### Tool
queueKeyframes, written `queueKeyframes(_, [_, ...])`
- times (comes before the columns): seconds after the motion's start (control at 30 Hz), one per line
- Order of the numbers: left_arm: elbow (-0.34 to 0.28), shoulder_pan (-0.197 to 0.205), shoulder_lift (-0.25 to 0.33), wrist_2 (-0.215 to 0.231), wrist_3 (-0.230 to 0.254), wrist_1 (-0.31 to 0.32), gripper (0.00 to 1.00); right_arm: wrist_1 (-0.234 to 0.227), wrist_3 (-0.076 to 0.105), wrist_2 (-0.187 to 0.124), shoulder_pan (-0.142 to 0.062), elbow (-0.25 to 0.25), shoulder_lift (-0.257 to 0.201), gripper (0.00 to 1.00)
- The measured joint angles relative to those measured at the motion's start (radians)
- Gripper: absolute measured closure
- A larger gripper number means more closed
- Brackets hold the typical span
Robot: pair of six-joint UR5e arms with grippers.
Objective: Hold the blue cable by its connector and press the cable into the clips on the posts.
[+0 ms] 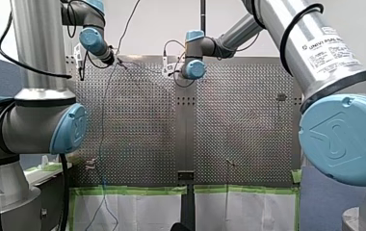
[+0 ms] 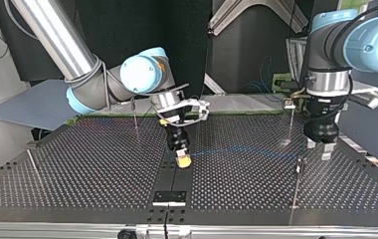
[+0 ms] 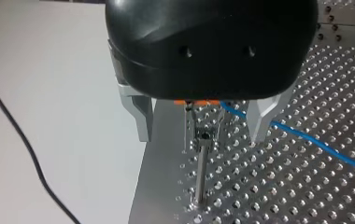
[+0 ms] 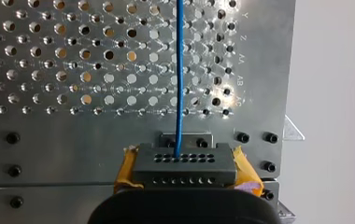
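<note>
Over the middle seam of the perforated table (image 2: 77,169), item 1: my right gripper (image 2: 182,160), pointed down at the plate. Its yellow pads (image 4: 244,170) are clamped tight on the two ends of a black connector (image 4: 185,163), a block with rows of small holes. Held: the connector only.

Item 2: blue cable (image 4: 180,70). It leaves the connector's holed face and runs straight away from my right gripper over the table's holes. In the top view it is a thin blue line low over the table, leading toward the side where my left arm works.

Item 3: my left gripper (image 3: 201,135), with a black body and bare metal fingers (image 3: 140,116), near the table's edge at the top view's right. The fingers are spread wide and hold nothing.

Item 4: post (image 3: 200,172), upright in a table hole, seen in the gap between those fingers and touching neither. Its top carries a clip (image 3: 204,133). Contents of the clip: cannot tell. The blue cable passes close by it and runs on past one finger.

Item 5: second post (image 2: 135,113) and third post (image 2: 291,122), both near the table's edge on the arms' side. Their tops are too small to read.
</note>
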Motion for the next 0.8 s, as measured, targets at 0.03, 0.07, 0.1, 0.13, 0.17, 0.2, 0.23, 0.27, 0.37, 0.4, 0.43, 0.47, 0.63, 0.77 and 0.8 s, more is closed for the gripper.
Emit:
queueKeyframes(0.03, [0.000,0.000,0.000,0.005,0.008,0.001,0.00,0.000,0.000,0.000,0.000,0.000,0.000,1.00])
queueKeyframes(0.07, [0.000,-0.001,0.000,0.010,0.019,0.001,0.00,0.000,0.000,0.000,-0.001,0.000,0.000,1.00])
queueKeyframes(0.1, [0.000,-0.001,0.000,0.012,0.028,0.001,0.00,0.000,0.000,0.000,-0.001,0.000,0.000,1.00])
queueKeyframes(0.13, [0.000,-0.001,0.000,0.014,0.036,0.001,0.00,0.000,0.000,0.000,-0.001,0.000,0.000,1.00])
queueKeyframes(0.17, [0.000,-0.001,0.000,0.016,0.044,0.001,0.00,0.000,0.000,0.000,-0.001,0.000,0.000,1.00])
queueKeyframes(0.2, [0.000,-0.001,-0.001,0.017,0.049,0.000,0.00,0.000,0.000,0.000,-0.001,0.000,0.000,1.00])
queueKeyframes(0.23, [0.000,-0.002,-0.001,0.017,0.052,0.000,0.00,0.000,0.000,0.000,-0.001,0.000,0.001,1.00])
queueKeyframes(0.27, [0.000,-0.002,-0.001,0.017,0.055,0.000,0.00,0.000,0.000,-0.001,-0.001,0.000,0.001,1.00])
queueKeyframes(0.37, [0.000,-0.004,-0.001,0.017,0.058,-0.002,0.00,0.000,0.000,-0.001,-0.001,0.000,0.001,1.00])
queueKeyframes(0.4, [0.000,-0.005,-0.001,0.018,0.059,-0.002,0.00,0.000,0.000,-0.001,-0.001,0.000,0.001,1.00])
queueKeyframes(0.43, [0.000,-0.006,-0.001,0.018,0.059,-0.002,0.00,0.000,0.000,-0.002,-0.001,0.000,0.001,1.00])
queueKeyframes(0.47, [0.000,-0.007,-0.001,0.018,0.059,-0.003,0.00,0.000,0.000,-0.002,-0.001,0.000,0.001,1.00])
queueKeyframes(0.63, [0.000,-0.009,-0.001,0.019,0.059,-0.003,0.00,0.000,0.000,-0.002,-0.001,0.000,0.002,1.00])
queueKeyframes(0.77, [0.000,-0.010,-0.001,0.018,0.059,-0.003,0.00,-0.002,-0.003,-0.002,-0.001,0.000,0.002,1.00])
queueKeyframes(0.8, [0.000,-0.010,0.000,0.018,0.059,-0.003,0.00,-0.002,-0.004,-0.002,-0.001,0.000,0.002,1.00])
